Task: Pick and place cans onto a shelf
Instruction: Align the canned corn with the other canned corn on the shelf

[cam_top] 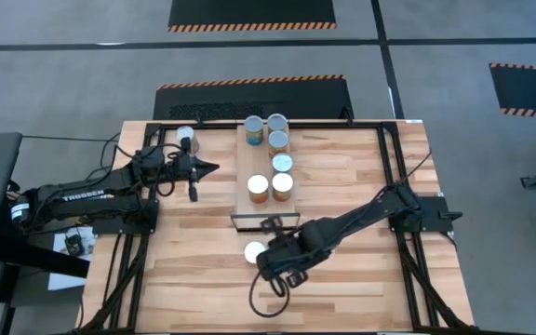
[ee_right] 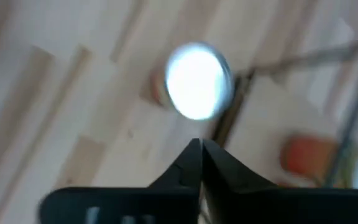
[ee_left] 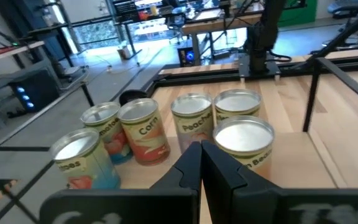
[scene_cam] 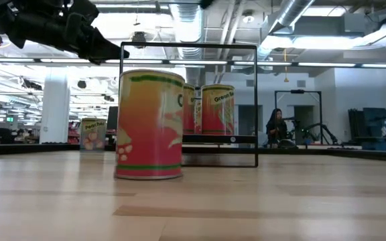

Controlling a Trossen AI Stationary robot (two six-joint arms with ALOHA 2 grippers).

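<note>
Spanning the room's grey floor, the wooden tabletop (cam_top: 342, 279) bears cans (cam_top: 270, 163) (one (cam_top: 254, 251) apart); both grippers (cam_top: 210, 168) (cam_top: 270, 272) closed, empty.

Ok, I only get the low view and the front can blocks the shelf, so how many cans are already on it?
Observer: Six cans stand on the shelf.
Operator: Is the right arm holding the front one?
Observer: No. The right end effector hangs near the front can, fingers together, nothing held.
Operator: And the left?
Observer: The left end effector is shut and empty, between the shelf and a lone can at the table's back left.
</note>
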